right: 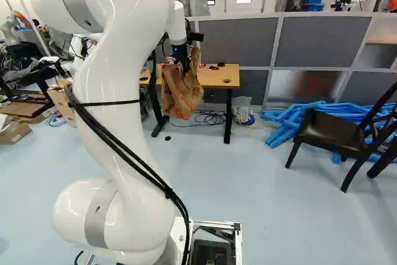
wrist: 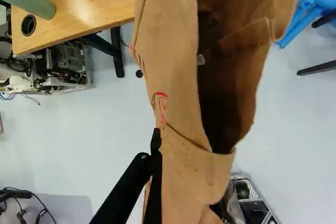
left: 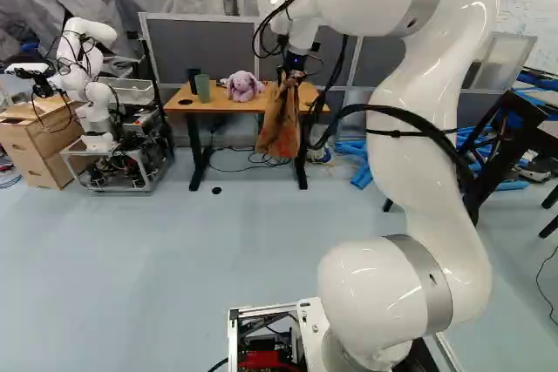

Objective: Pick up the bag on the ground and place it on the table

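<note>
Over the pale blue floor (right: 248,184), your gripper (left: 290,80) pinches the brown bag (right: 180,94), which hangs before the wooden table (right: 217,77), so you're likely between lifting and placing: raise its bottom clear of the edge, then reach forward.

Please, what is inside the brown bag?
Inside the bag, its brown inner wall and a small pale spot can be seen; the rest is hidden by shadow and folds.

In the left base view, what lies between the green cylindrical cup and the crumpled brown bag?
A purple plush toy sits between the green cylindrical cup and the crumpled brown bag, as the left base view shows.
</note>
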### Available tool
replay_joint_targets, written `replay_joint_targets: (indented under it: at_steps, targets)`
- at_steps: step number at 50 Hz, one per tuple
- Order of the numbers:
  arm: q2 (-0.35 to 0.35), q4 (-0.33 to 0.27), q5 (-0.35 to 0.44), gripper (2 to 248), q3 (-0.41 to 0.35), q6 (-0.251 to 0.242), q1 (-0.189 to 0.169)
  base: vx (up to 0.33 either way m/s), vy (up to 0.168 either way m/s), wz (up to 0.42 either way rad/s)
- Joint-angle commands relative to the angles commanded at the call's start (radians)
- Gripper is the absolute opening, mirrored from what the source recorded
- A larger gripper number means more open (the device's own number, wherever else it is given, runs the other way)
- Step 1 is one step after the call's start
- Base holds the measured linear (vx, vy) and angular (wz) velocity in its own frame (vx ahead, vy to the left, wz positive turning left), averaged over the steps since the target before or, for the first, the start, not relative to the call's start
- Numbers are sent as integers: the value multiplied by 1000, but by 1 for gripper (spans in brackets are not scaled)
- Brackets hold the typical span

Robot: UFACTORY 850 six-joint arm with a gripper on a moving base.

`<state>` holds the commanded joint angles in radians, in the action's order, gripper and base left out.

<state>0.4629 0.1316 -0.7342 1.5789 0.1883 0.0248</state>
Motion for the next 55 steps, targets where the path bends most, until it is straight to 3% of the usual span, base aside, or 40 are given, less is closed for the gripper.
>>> replay_joint_targets:
  at_steps: [28, 55]
  targets:
    - [3, 0, -116, 21, 82, 0, -1, 0, 0, 0]
    - [6, 0, -124, 21, 92, 0, -1, 51, 1, -2]
